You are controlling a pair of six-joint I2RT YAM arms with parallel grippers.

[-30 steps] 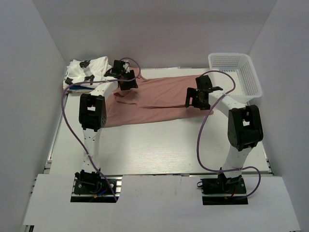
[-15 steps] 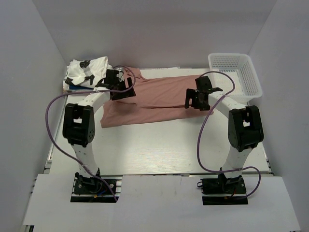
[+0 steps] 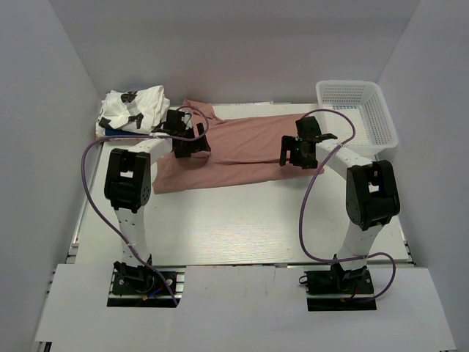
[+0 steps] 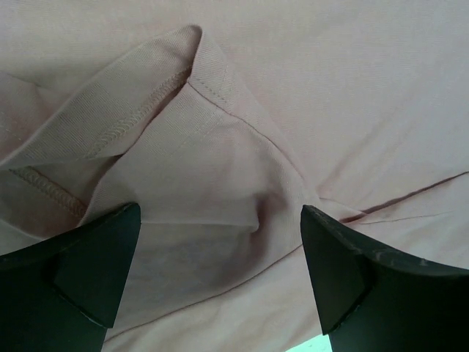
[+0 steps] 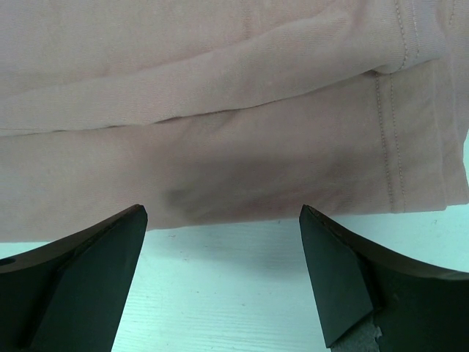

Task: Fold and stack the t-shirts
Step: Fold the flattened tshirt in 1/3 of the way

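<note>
The dusty-pink t-shirt lies folded lengthwise across the far middle of the table. My left gripper is open and empty just above its left part, over a folded sleeve with a stitched hem. My right gripper is open and empty over the shirt's right end, at its near edge, with bare table between the fingertips. The white t-shirt with black print lies folded at the far left, on top of a blue one that shows only as a sliver.
A white plastic mesh basket stands at the far right, beside the right arm. White walls close in the table on the left, back and right. Purple cables loop off both arms.
My left gripper moved a little toward the table's near side, over the pink shirt's left part; a sleeve now lies spread at the far left. The right gripper barely moved.
</note>
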